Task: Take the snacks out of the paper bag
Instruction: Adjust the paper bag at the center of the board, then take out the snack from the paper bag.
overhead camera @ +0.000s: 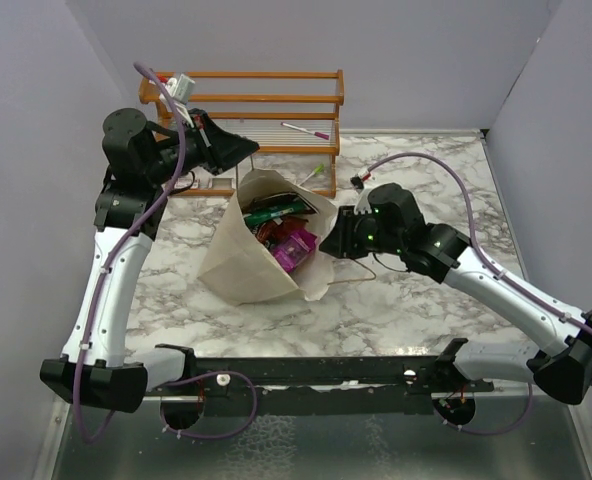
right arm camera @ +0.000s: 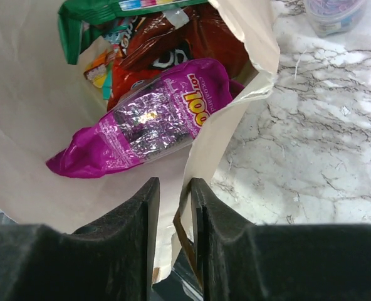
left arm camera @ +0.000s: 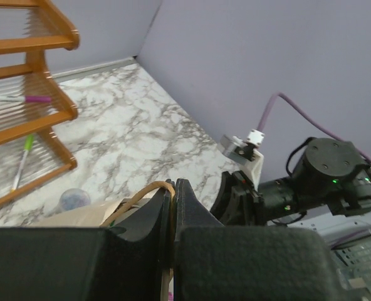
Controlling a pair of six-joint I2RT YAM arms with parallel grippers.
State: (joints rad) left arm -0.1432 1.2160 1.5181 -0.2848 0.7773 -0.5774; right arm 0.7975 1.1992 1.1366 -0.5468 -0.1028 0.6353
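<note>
Holding the paper bag [overhead camera: 238, 268] on the marble table [overhead camera: 426, 290] with our left gripper [left arm camera: 173, 188] closed on its string handle [left arm camera: 149, 187] and our right gripper [right arm camera: 171, 188] open around its rim, we judge its mouth is spread so the snacks [right arm camera: 149, 118], all inside it, can be reached.

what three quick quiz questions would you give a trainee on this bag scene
1. True or false: the purple packet lies outside the paper bag.
2. The jaws of the left gripper are shut on: A string handle, B pen, C cup?
3. Which arm's jaws straddle the bag's rim?
Key: 1 false; 2 A; 3 right gripper.
</note>
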